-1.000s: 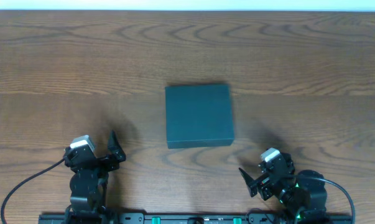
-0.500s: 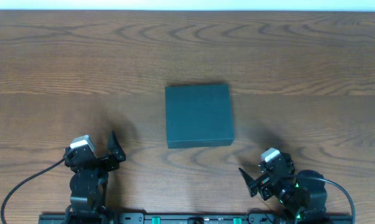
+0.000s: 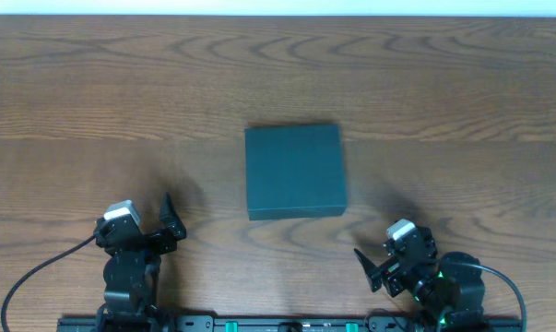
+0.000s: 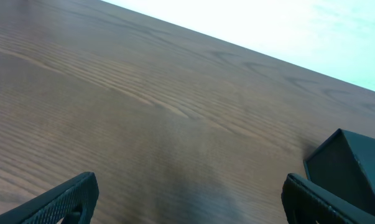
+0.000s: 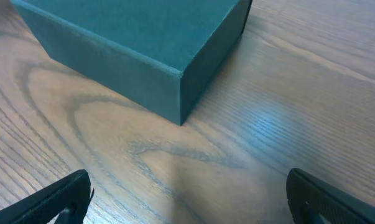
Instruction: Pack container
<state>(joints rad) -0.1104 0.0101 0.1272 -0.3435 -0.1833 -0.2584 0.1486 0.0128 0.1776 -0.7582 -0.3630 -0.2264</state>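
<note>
The container (image 3: 294,171), a dark teal-green box with its lid shut, sits in the middle of the wooden table. Its corner shows at the right edge of the left wrist view (image 4: 355,165) and its near corner fills the top of the right wrist view (image 5: 143,43). My left gripper (image 3: 170,224) is open and empty at the front left, well short of the box. My right gripper (image 3: 374,261) is open and empty at the front right, just in front of the box's near right corner.
The wooden table (image 3: 93,111) stretches wide on all sides of the box. Its far edge meets a white strip (image 3: 278,7) at the top. No snack packets show in any view.
</note>
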